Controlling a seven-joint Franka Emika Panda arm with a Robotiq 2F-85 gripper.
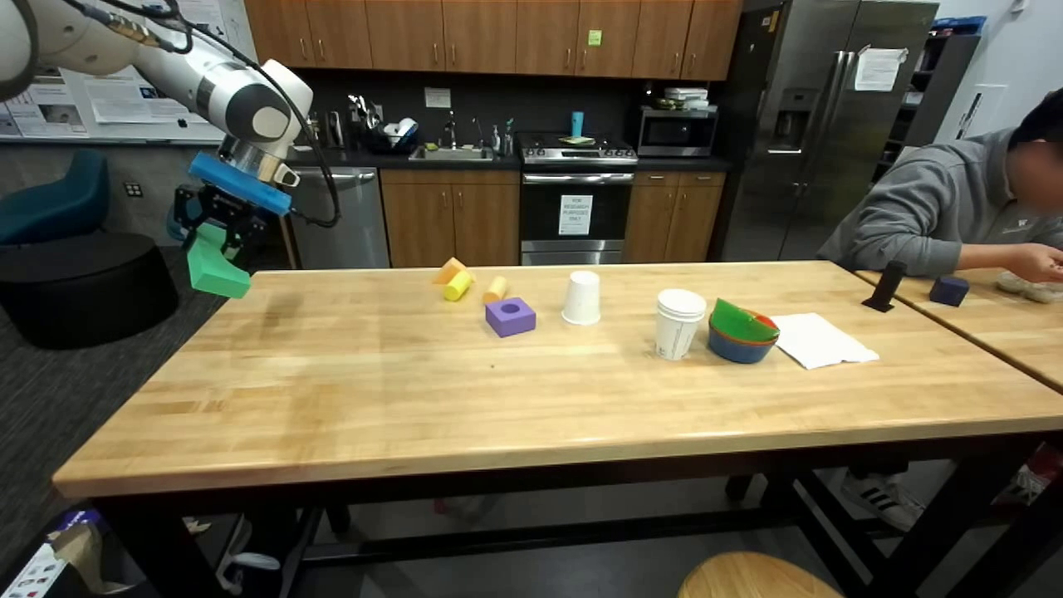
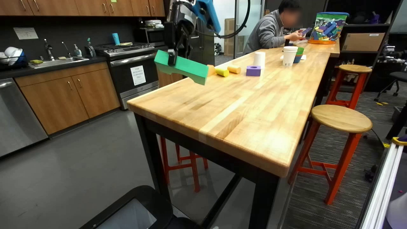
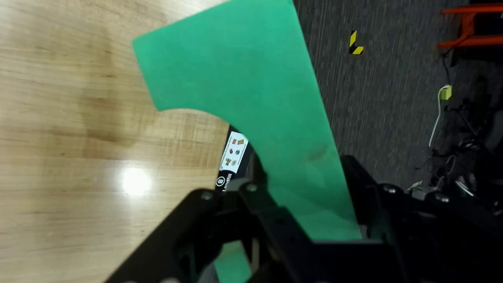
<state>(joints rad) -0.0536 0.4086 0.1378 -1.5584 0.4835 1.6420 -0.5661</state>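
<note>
My pincer (image 3: 302,177) grips the green arch block (image 3: 251,78), its long axis slanting from top to lower right in the wrist view, cutout facing lower left. I hold it raised near a corner of the table (image 2: 238,105); the purple block (image 2: 253,71) sits farther off.

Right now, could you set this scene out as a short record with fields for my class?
Held: green block, gripped by the tool
Position: raised near the edge of the table
Loose blocks: purple block with a round hole, yellow cylinder, orange cylinder, orange piece
Cups: white cup upside down; stacked cups upright
Nearby: blue bowl holding a green piece, white paper
People: person in a grey top at the adjoining table
</note>
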